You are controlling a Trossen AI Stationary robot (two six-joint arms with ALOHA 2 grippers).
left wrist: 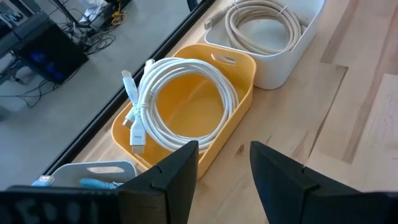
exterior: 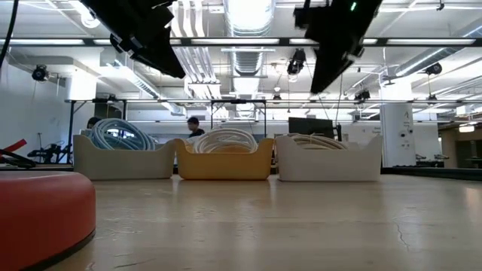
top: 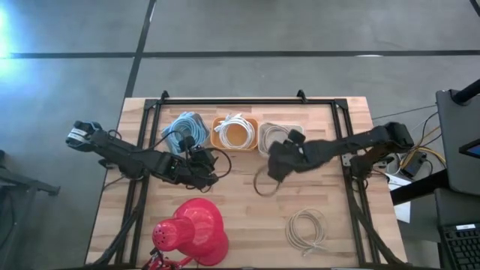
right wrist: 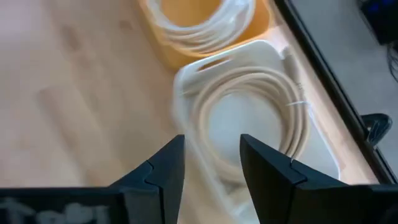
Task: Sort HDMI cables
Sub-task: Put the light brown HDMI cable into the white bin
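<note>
Three bins stand in a row at the table's far side. The grey one holds light blue HDMI cables [top: 186,129], the orange one a white coil [left wrist: 180,99], and the white one a beige coil [right wrist: 249,106]. A loose beige coil [top: 306,229] lies flat near the right near corner. Another loop [top: 262,185], the arm's own cable, hangs just near-side of my right gripper [top: 276,166]. That gripper is open above the table, in front of the white bin. My left gripper [left wrist: 224,149] is open, raised in front of the orange bin, holding nothing.
A red cone-shaped lamp [top: 191,232] lies at the near edge, left of centre, and fills the left of the low view [exterior: 38,218]. Bare wood lies between the bins and the near edge. A dark frame rail runs behind the bins.
</note>
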